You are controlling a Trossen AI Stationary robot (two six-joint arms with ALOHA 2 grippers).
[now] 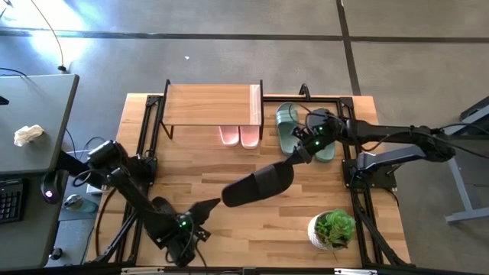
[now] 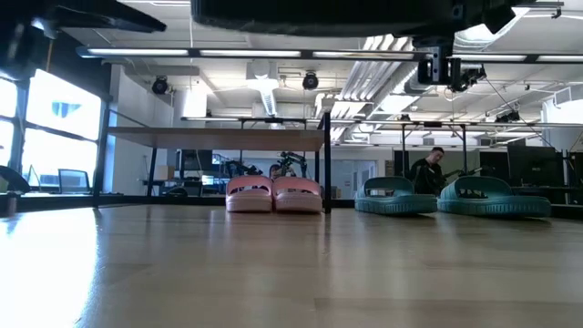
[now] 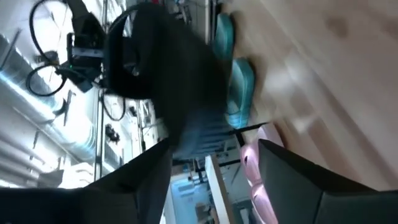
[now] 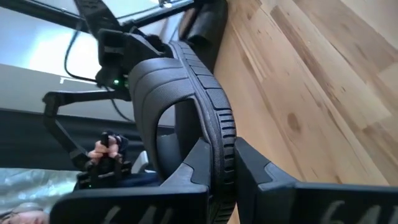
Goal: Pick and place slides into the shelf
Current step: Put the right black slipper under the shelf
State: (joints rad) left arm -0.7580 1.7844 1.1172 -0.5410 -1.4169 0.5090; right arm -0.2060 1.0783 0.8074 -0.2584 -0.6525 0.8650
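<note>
Tabletop point(image 1: 252, 229) open beneath black slide point(image 1: 258, 186) in right gripper point(image 1: 294, 158).

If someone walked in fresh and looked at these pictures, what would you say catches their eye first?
Most striking is the black slide held in the air over the middle of the table, gripped at its sole edge by the right gripper, with the open left gripper just off its other end. Next, the pink pair tucked under the shelf, and the green pair on the table beside it.

no text, label, brand, number or sign can be read anywhere in these views.
</note>
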